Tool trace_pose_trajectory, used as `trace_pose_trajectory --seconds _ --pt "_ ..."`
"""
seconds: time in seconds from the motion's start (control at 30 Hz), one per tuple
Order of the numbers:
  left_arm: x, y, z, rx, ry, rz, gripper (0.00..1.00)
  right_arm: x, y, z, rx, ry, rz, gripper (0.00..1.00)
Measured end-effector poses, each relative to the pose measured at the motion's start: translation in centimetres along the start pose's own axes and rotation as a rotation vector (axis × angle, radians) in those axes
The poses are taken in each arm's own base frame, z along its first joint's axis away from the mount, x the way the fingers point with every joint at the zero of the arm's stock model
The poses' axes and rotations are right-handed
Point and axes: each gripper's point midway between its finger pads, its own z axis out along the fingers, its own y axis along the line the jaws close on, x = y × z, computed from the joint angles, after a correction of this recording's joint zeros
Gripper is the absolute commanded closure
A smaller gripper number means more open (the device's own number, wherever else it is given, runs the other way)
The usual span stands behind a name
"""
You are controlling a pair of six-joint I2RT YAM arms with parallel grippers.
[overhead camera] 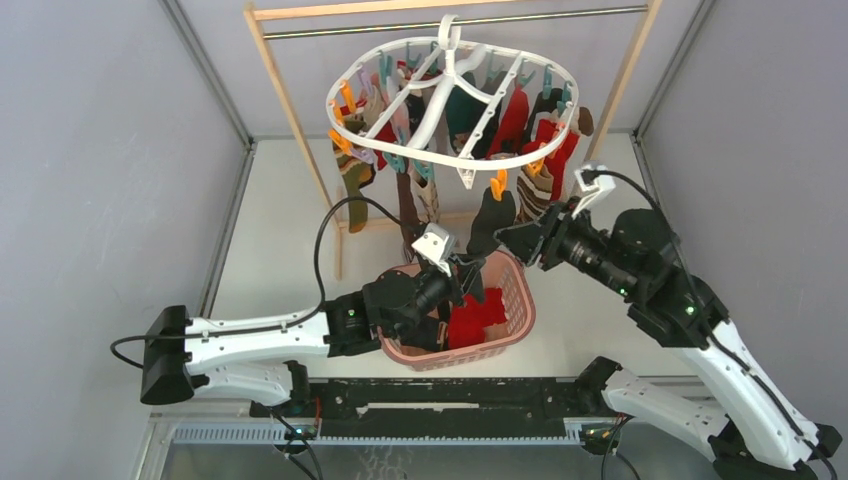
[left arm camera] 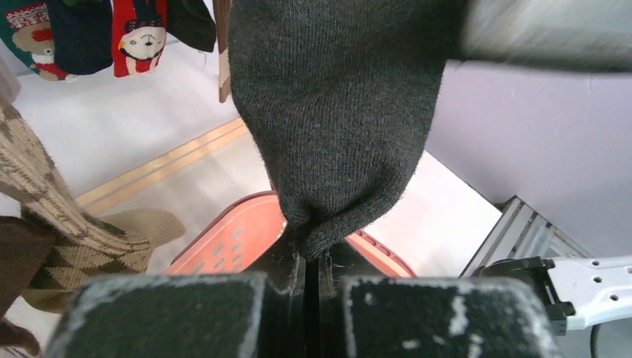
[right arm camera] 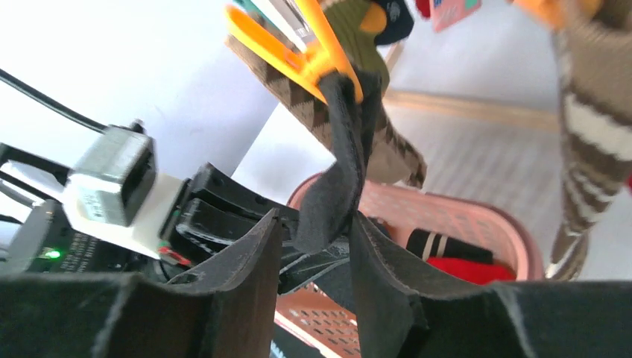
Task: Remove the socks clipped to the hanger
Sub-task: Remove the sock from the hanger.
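Task early to midway by my reckoning; white plastic oval drying hanger (overhead camera: 437, 100) hangs by its hook from the wooden-framed rail (overhead camera: 290, 90), most of its soft knitted socks clipped around the rim: red, brown argyle, striped, dark; a few already lie in the pink plastic lattice basket (overhead camera: 520, 300) on the pale counter (overhead camera: 270, 230), among them a red fabric sock (overhead camera: 478, 315). Sock in hand: dark charcoal fine-rib knit sock (overhead camera: 492, 220), limp, hanging from a hard orange plastic clip (overhead camera: 497, 185) at the hanger's near edge, directly above the basket; left fingers (left arm camera: 294, 272) pressed together on its bunched toe; right fingers (right arm camera: 246, 261), black and padded, stand apart either side of its middle, not pinching. Cuff not yet free of the clip; many socks left.
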Motion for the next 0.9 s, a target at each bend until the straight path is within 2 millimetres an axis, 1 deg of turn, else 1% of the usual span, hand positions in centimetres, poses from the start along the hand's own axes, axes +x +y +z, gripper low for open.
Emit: trace_pose_trajectory --seconds 0.07,0.1,0.23,0.33,0.4,0.5,0.63,0.73,0.83,0.9 --pt "0.1 0.2 0.0 -0.007 0.006 0.01 1.0 -1.5 0.7 -1.0 0.002 -0.045 -0.028 0.51" --pt "0.3 0.4 0.0 -0.012 0.012 0.016 1.0 -2.1 1.0 -1.4 -0.002 -0.065 -0.042 0.47" --pt "0.8 0.7 -0.1 -0.021 0.031 0.036 1.0 -3.9 2.1 -2.6 -0.013 -0.129 -0.098 0.39" --pt "1.0 0.9 -0.1 -0.024 0.041 0.043 1.0 -5.0 2.4 -2.7 -0.007 -0.166 -0.144 0.35" --pt "1.2 1.0 -0.2 -0.027 0.05 0.048 1.0 -5.5 2.5 -2.3 0.003 -0.18 -0.174 0.33" --pt "1.5 1.1 -0.2 -0.03 0.061 0.055 1.0 -5.9 2.3 -0.8 0.026 -0.179 -0.219 0.31" --pt "1.8 1.2 -0.3 -0.032 0.071 0.063 1.0 -5.8 1.7 1.4 0.06 -0.162 -0.272 0.29" --pt "1.8 1.2 -0.3 -0.032 0.071 0.068 1.0 -5.3 1.1 3.0 0.087 -0.137 -0.302 0.29" --pt "1.9 1.3 -0.3 -0.033 0.074 0.071 1.0 -5.3 0.8 3.7 0.1 -0.13 -0.324 0.29" --pt "1.9 1.3 -0.3 -0.034 0.076 0.072 1.0 -5.7 0.9 3.9 0.103 -0.139 -0.334 0.29"
